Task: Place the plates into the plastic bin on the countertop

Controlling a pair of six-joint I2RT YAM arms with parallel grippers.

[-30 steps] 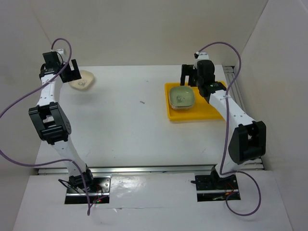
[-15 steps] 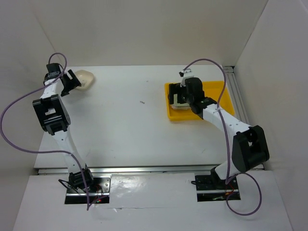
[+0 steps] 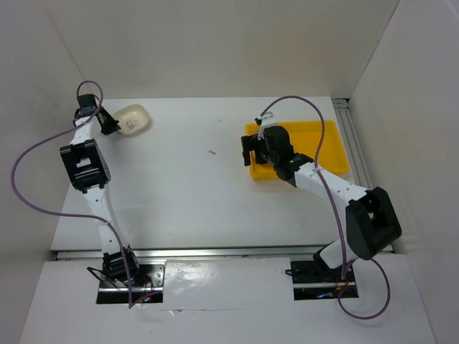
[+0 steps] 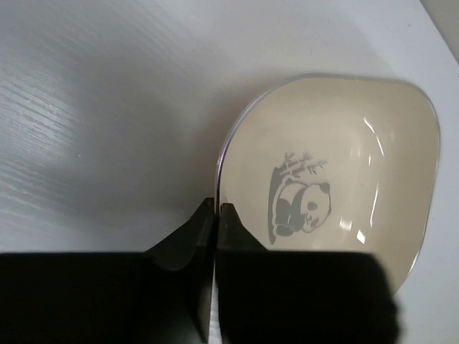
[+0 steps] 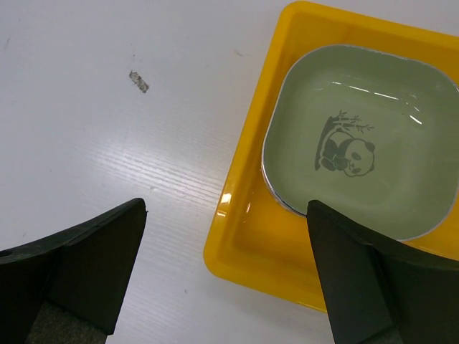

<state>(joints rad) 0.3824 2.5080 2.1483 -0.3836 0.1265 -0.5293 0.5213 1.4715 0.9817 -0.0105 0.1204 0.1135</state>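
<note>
A cream plate (image 4: 344,165) with a panda print lies at the back left of the countertop (image 3: 186,186). My left gripper (image 4: 216,208) is shut on its near rim, one finger inside and one outside. In the top view that gripper (image 3: 111,125) sits just left of the cream plate (image 3: 133,119). A green plate (image 5: 387,150) rests on top of a stack inside the yellow plastic bin (image 5: 251,236). My right gripper (image 5: 226,208) is open and hovers above the bin's near left corner, holding nothing. From above, the right gripper (image 3: 252,148) hides the plates in the bin (image 3: 330,143).
A small dark scrap (image 3: 212,152) lies on the table between the two arms, also seen as a scrap (image 5: 138,81) in the right wrist view. White walls enclose the table on three sides. A metal rail (image 3: 351,136) runs along the right edge.
My left gripper has closed on the cream plate's rim. The right arm has drawn back from over the bin toward the left, its gripper still open.
</note>
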